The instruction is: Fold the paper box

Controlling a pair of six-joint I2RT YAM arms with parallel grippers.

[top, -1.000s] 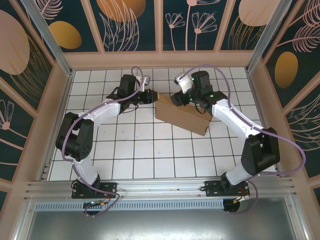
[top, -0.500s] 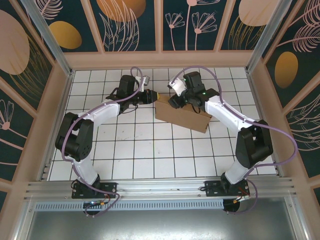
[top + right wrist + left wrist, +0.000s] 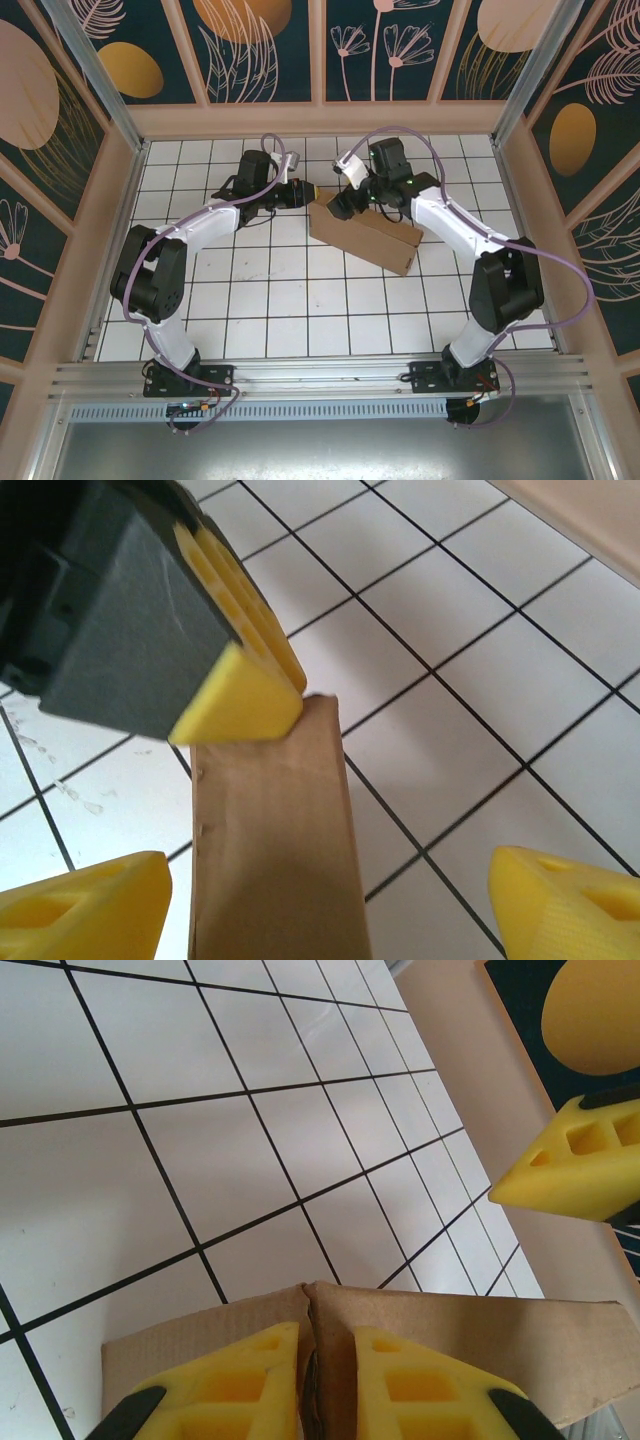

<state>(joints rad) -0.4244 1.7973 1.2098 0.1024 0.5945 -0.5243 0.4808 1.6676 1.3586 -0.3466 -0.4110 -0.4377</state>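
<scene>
White tiled table (image 3: 290, 300) with black grid lines, enclosed by floral wall panels (image 3: 260, 50), carries the paper box (image 3: 372, 236) in its far-centre area, lying skewed with its left end toward the left arm. Left gripper (image 3: 309, 192) is clenched on the upright cardboard edge at that end, one yellow finger (image 3: 230, 1380) on each face. Right gripper (image 3: 330, 865) sits just beside it over the same end, jaws spread wide with the cardboard edge between the fingers; contact with either finger cannot be confirmed.
</scene>
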